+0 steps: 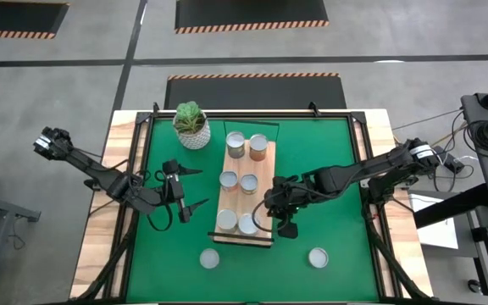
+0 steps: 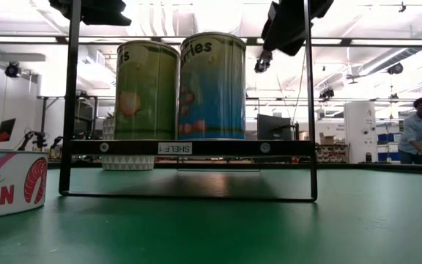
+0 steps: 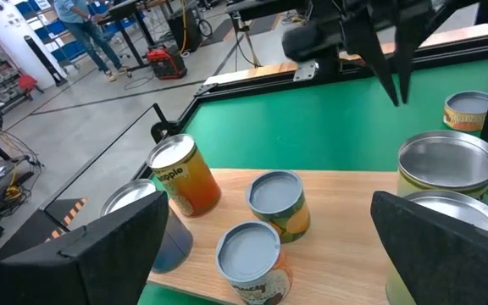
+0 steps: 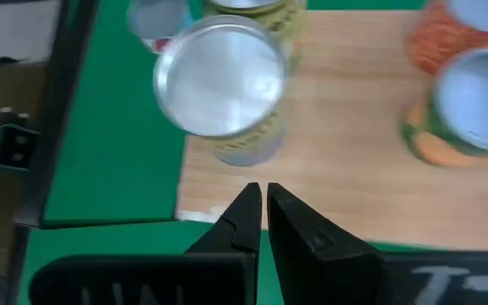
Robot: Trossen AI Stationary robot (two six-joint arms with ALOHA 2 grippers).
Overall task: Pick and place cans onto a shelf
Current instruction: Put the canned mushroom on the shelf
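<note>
Six cans stand on the shelf, two on the mat. The right gripper (closed, empty) could topple the nearest; the left gripper gapes empty.

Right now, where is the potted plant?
In the high view, the potted plant stands on the green mat's far left corner, just left of the shelf's far end.

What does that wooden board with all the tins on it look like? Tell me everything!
The shelf is a long, light-brown wooden board with visible grain and a dark edge at one short end. It lies flat in the middle of the green mat. Six cans stand upright on it in pairs. The low view shows it raised on a thin dark frame.
</note>
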